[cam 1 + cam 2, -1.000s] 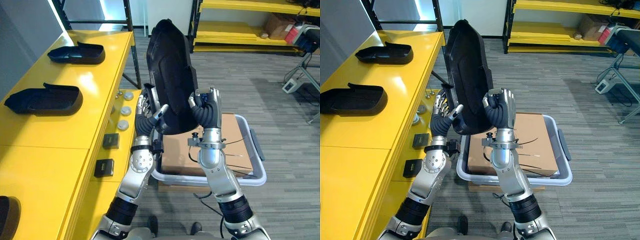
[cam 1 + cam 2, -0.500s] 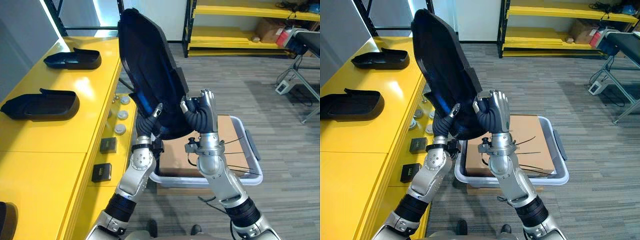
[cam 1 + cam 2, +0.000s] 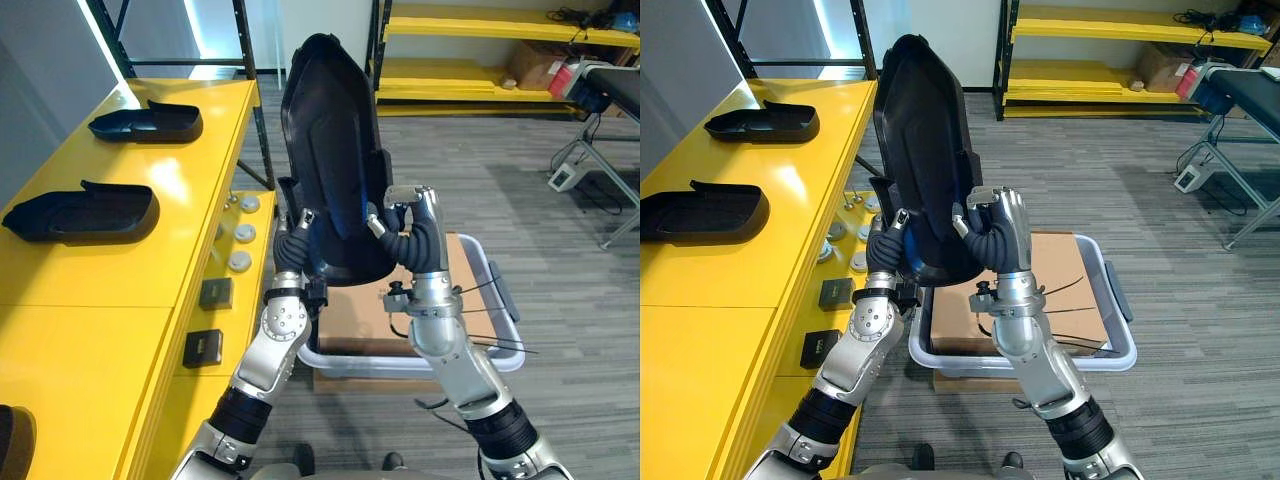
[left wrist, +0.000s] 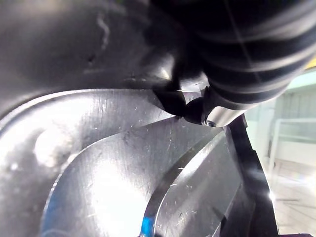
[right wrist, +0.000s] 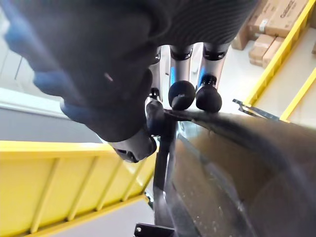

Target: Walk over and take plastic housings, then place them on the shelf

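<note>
The housing (image 3: 335,140), long axis upright at centre, is clasped by left hand (image 3: 292,240) and right hand (image 3: 415,235); the shelf (image 3: 150,270) is found at frame left, nearer the left hand.

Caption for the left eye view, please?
Left hand and right hand hold a black housing upright beside the yellow shelf carrying other housings.

Worktop (image 3: 150,270): one housing (image 3: 146,121) near the far edge, a second housing (image 3: 80,212) nearer. A third housing (image 3: 335,170) stands upright between left hand (image 3: 293,240) and right hand (image 3: 415,238), off the worktop's right edge, above a bin (image 3: 350,360) holding a box (image 3: 350,315).
</note>
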You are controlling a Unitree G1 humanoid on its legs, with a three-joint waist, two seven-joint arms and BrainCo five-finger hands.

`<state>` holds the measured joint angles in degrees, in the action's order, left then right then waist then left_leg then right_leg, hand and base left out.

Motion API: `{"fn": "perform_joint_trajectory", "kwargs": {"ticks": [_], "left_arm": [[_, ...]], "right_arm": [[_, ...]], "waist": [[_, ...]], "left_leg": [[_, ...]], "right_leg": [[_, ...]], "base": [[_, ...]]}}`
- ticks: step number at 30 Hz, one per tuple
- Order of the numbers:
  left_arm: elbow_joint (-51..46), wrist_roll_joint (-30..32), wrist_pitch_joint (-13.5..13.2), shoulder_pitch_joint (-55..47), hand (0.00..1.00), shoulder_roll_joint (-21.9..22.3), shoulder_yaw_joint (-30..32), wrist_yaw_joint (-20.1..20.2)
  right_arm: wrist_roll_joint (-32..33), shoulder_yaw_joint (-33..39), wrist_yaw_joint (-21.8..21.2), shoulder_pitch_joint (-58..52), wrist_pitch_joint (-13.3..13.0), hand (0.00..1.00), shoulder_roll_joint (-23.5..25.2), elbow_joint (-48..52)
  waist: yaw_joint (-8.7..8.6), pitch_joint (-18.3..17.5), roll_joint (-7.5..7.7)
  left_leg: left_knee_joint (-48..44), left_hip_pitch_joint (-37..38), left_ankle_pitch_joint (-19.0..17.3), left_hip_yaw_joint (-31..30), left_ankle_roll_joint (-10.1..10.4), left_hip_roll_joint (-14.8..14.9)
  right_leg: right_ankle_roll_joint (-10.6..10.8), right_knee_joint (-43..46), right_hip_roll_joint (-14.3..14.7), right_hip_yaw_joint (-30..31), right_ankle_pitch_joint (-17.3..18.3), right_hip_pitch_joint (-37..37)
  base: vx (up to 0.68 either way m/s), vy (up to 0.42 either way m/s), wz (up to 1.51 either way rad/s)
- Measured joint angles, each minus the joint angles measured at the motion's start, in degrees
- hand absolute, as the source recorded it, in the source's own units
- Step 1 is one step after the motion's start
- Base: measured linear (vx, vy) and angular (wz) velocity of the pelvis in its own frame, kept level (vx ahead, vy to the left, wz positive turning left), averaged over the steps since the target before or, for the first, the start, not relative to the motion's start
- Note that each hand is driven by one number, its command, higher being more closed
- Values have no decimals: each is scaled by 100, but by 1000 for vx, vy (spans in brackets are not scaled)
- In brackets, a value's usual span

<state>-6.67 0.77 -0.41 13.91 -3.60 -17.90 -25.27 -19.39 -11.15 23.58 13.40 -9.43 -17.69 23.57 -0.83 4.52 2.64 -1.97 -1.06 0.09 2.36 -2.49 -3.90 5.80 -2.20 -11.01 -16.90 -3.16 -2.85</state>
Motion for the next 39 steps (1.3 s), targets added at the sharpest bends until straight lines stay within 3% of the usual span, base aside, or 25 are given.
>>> {"fn": "perform_joint_trajectory", "kwargs": {"ticks": [2,5,8,10,13,19,23,27,33,38,39], "left_arm": [[-95,153,-7,-153,100,4,134,35],[-278,565,-5,-752,100,11,592,83],[-466,789,-4,-1165,100,10,889,143],[-674,906,-5,-1473,100,14,953,149],[-989,905,-27,-1736,100,25,960,150],[-1453,901,-238,-2390,100,245,954,177],[-1727,893,-339,-2696,100,364,958,375],[-1799,886,-454,-2864,100,471,950,500],[-1800,869,-496,-2965,100,582,940,536],[-1844,731,-515,-3067,100,582,793,541],[-1911,654,-515,-3060,100,578,729,526]], "right_arm": [[408,592,-26,1,-197,0,-46,151],[1488,2027,-63,-36,-557,0,-73,208],[2063,3033,-86,-368,-784,0,-22,126],[2467,3588,-70,-904,-849,0,241,-240],[2849,3828,1,-1504,-822,0,609,-962],[3366,3809,-241,-2534,-390,0,1352,-3316],[3804,3466,-843,-2967,-68,0,1955,-4944],[3822,2914,-1248,-3053,128,0,2099,-5580],[3461,2467,-1485,-3043,227,0,2101,-6069],[3118,1882,-1511,-2820,251,0,2028,-6393],[3062,1809,-1502,-2728,245,0,2006,-6484]], "waist": [[-12,-28,-10],[-142,-98,-23],[-157,-120,-35],[-168,-215,-65],[-171,-249,-98],[-150,-301,-183],[-130,-316,-230],[-87,-331,-260],[179,-313,-213],[368,-90,-45],[380,-12,-44]], "left_leg": [[7,1,-1,22,0,3],[25,18,-15,75,-6,16],[66,17,-14,108,-7,36],[103,17,-11,118,-10,36],[114,22,-11,125,-10,41],[204,200,-32,207,21,99],[234,285,-112,209,83,163],[309,374,-144,190,82,206],[263,402,-81,-233,112,186],[-142,-7,-14,-1082,214,31],[-218,-226,-144,-1042,255,60]], "right_leg": [[-2,4,0,18,1,15],[0,3,1,63,6,29],[0,3,5,110,6,75],[2,3,5,120,5,100],[26,4,7,119,-7,101],[13,199,10,138,162,21],[-11,493,22,122,400,11],[-22,542,49,104,443,-39],[14,651,-13,-297,596,-255],[9,1026,-115,-1209,910,-381],[1,1099,-194,-1539,952,-376]], "base": [[-24,3,-8],[-14,1,-9],[-12,-10,-8],[6,-1,-2],[0,0,0],[-5,-11,-3],[-21,-17,0],[-4,-13,2],[50,-16,37],[10,-55,101],[-77,8,138]]}}
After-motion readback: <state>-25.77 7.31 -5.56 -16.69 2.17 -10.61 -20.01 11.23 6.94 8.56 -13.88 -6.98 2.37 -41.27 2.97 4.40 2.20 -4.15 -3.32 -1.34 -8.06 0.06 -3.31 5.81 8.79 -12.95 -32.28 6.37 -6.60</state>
